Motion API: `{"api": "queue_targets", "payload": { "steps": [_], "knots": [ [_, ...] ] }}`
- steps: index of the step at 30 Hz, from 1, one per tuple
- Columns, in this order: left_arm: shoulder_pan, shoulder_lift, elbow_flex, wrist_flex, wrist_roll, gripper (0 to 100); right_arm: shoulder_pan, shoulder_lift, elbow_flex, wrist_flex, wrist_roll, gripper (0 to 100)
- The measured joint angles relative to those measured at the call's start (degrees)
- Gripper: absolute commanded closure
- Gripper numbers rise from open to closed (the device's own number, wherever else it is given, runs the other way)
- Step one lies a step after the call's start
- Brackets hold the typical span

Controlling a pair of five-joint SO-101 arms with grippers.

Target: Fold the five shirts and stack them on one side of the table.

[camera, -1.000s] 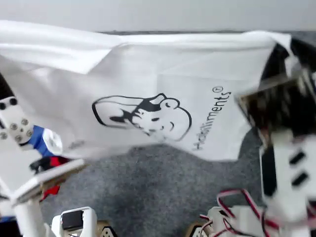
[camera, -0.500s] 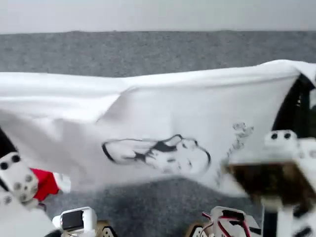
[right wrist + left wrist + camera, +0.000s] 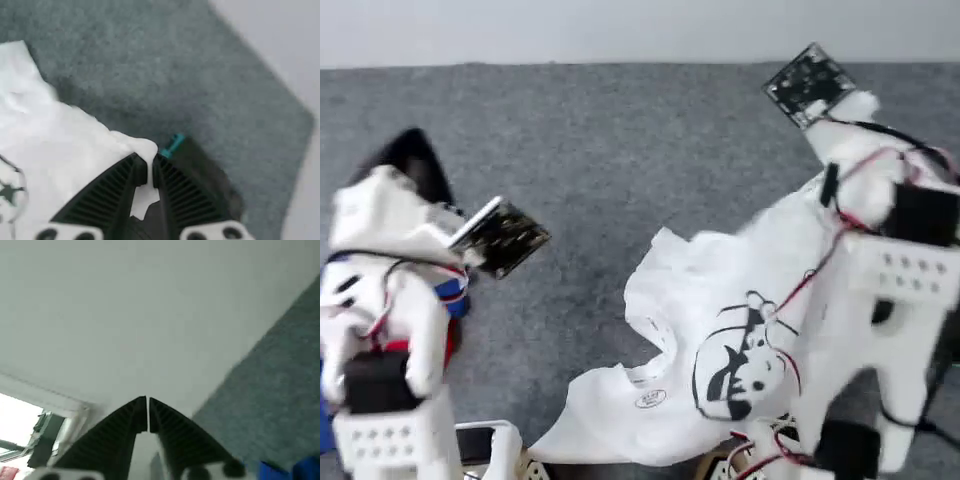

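Pinches an edge of the white shirt (image 3: 720, 370), heaped at near right, in the right gripper (image 3: 148, 170); left gripper (image 3: 148, 407) together, empty. Likely spreading before folding: needs a second corner grip.

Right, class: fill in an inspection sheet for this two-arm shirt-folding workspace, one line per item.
Surface: grey table, bare across its middle.
Job's things: one white shirt with a black print, crumpled and unfolded at the near right.
Also in view: blue and red items beside the left arm; I cannot tell what they are.
Grippers: left gripper shut on nothing, raised towards the wall; right gripper shut on an edge of the white shirt.
Cables: red and black wires run along the right arm, over the shirt.
Surroundings: plain pale wall behind the table.
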Motion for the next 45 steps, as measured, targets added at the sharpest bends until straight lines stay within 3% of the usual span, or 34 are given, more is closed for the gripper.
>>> {"api": "queue_targets", "payload": {
  "steps": [5,11,21,29,45],
  "knots": [
    [2.99,4.13,8.35,-8.62,0.0,98,-2.29,5.71,9.05,-7.74,-0.18,98.7],
    [5.54,9.85,8.35,-8.79,6.77,98,-2.55,7.3,11.34,-8.44,-0.26,98.7],
    [19.08,29.19,-2.99,5.19,24.44,98,1.85,7.3,16.26,-8.44,-0.79,98.7],
    [26.11,50.73,-17.14,15.03,32.09,85,4.04,7.3,20.04,-8.7,-0.97,98.7],
    [32.18,93.1,-63.12,39.12,34.55,81,4.04,7.82,22.15,-9.32,-4.22,98.7]
  ]
}}
